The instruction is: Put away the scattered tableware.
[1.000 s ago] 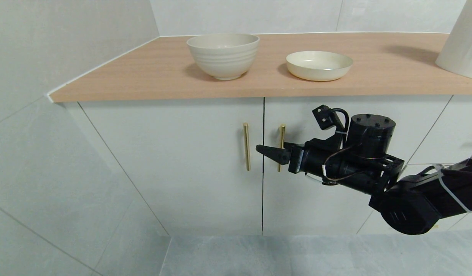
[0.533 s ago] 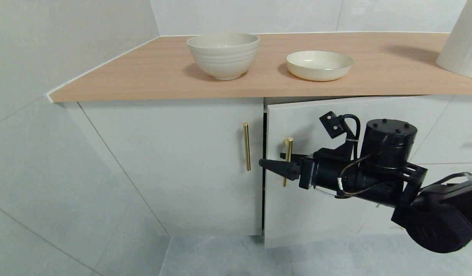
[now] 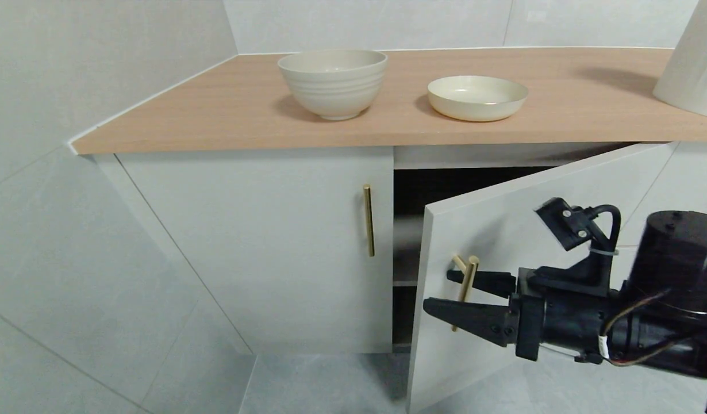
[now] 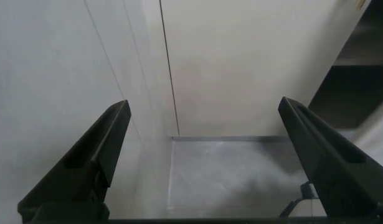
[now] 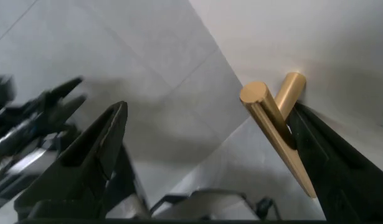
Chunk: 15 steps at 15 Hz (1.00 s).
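Note:
A cream ribbed bowl and a shallow cream plate stand on the wooden countertop. Below it the right cabinet door hangs swung out. My right gripper is open at that door's gold handle. The bar runs between the two fingers. In the right wrist view the gold handle lies against one finger of the right gripper, far from the other. My left gripper is open and empty, low down over the grey floor in front of the cabinet.
The left cabinet door is closed, with its own gold handle. Behind the open door is a dark cabinet interior with a shelf. A tall white object stands at the counter's right end. Tiled wall runs along the left.
The right cabinet door has gone from closed to swung well out. My right gripper has moved back and to the right with the handle between its fingers.

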### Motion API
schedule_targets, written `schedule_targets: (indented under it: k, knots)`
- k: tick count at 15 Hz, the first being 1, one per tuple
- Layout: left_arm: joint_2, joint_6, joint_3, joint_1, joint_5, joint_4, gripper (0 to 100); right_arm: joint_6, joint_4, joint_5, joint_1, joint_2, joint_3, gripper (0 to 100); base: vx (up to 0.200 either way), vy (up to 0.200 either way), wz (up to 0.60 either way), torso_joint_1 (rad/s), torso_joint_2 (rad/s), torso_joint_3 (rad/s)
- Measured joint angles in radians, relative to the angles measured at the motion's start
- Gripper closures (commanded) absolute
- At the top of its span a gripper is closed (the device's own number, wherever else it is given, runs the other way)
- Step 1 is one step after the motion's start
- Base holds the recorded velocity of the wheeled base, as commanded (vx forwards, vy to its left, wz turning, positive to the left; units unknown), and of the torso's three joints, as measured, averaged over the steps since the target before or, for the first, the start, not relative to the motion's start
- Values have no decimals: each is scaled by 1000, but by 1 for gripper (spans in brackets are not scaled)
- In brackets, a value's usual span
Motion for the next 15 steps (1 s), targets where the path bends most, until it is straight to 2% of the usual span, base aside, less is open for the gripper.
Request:
schedule_targets:
  k: [1, 3, 6, 8, 10, 12, 13, 15]
  knots:
    - [0, 5, 0, 0, 0, 0, 0, 0, 0, -1, 16, -28, 30, 0, 0, 0, 0, 0, 0, 0]
    - [0, -8, 0, 0, 0, 0, 0, -1, -1, -3, 44, -87, 92, 0, 0, 0, 0, 0, 0, 0]
    - [0, -10, -4, 0, 0, -6, 0, -1, -9, -2, 63, -140, 156, 0, 0, 0, 0, 0, 0, 0]
    - [2, -12, -61, 0, -27, -9, 0, -2, -11, 2, 66, -155, 176, 0, 0, 0, 0, 0, 0, 0]
    - [39, -14, -199, -7, -114, 54, 0, -2, -11, 7, 67, -163, 186, 0, 0, 0, 0, 0, 0, 0]
    - [160, -32, -352, -12, -226, 116, 0, -2, -10, 12, 67, -167, 192, 0, 0, 0, 0, 0, 0, 0]
    - [253, -46, -423, -13, -285, 135, 0, -3, -11, 12, 67, -170, 196, 0, 0, 0, 0, 0, 0, 0]
    - [453, -86, -537, -20, -364, 135, 0, -5, -12, 14, 69, -174, 206, 0, 0, 0, 0, 0, 0, 0]
